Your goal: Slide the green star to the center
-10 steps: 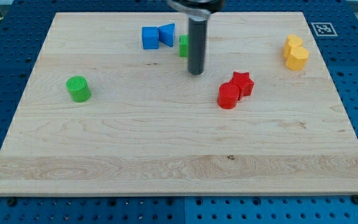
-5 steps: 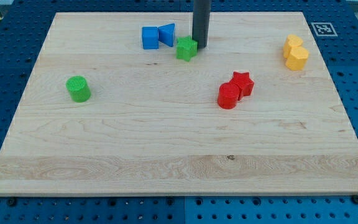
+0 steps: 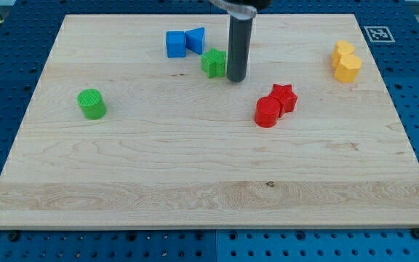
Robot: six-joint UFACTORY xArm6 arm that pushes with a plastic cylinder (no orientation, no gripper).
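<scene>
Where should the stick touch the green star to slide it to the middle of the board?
No gripping here, only pushing. The green star sits near the view's top, so the board's middle lies below it, toward the view's bottom. My tip is right beside the star's right side, slightly lower. It should probably go around to the star's top edge, the side facing the blue blocks, and push downward through its middle.

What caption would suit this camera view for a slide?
My tip rests just right of the green star, near the blue blocks at the board's top.

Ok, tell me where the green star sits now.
The green star sits near the view's top centre, right of the blue blocks, with my tip just to its right.
</scene>
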